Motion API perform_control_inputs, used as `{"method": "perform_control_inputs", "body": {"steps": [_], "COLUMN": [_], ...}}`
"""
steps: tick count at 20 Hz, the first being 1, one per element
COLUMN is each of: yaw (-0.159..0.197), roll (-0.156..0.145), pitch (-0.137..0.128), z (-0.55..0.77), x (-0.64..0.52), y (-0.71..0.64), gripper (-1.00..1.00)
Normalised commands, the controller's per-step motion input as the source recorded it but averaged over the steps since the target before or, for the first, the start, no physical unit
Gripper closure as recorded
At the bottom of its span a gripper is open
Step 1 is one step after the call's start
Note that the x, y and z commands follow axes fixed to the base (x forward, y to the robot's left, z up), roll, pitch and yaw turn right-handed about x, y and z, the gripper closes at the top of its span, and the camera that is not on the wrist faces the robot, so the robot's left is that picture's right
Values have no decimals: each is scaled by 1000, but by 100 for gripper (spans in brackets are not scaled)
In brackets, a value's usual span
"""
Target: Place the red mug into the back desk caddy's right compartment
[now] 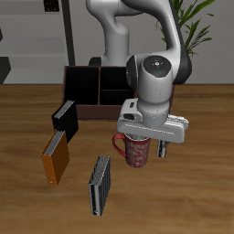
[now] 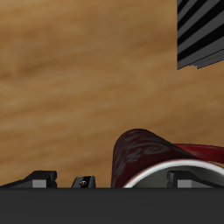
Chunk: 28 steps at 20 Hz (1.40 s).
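The claw (image 1: 139, 143) sits right down over the red mug with the pale speckled pattern (image 1: 135, 151), and it looks set across the rim, though whether the 2 fingers actually pinch the wall I cannot tell from either view. In the wrist view the mug (image 2: 150, 157) fills the space just under the finger housings, its pale rim curving close against them. The mug stands upright, or close to it, near the middle of the wooden surface (image 1: 196, 196), well forward of the caddy; whether it rests on the wood or hangs just off it is not clear.

Handling call: this reads as a stiff, hard-walled cup, fairly light and probably smooth, so a grip on the rim wall could slip if it is loose. The loop handle (image 1: 117, 142) pokes out to one side and would shift the balance a little. The wall near the rim looks the best place to hold.

Farther back stands the wide, low, dark brown desk caddy (image 1: 80, 84), open on top and split by dividers. The robot arm hides much of it, so the right compartment is not visible here, and I cannot say what lies inside.

Around the mug lie 4 books: a small black book (image 1: 65, 119), an orange book (image 1: 55, 158), a striped grey book (image 1: 101, 183) and another dark book partly hidden under the gripper.
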Motion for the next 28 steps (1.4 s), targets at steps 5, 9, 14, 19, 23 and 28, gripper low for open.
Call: {"method": "perform_control_inputs", "body": {"steps": [5,9,14,19,23,28], "yaw": [-34,-23,-4,29,28,39], "roll": [4,-5,-12,-28,-28,-11], "pitch": [33,12,-37,-66,-69,-58], "z": [-135,-27,241,490,618,562], "x": [6,42,-60,-127,-240,-322], "y": [-47,-58,-127,-164,-101,-42], "gripper": [100,100,100,100,100,100]}}
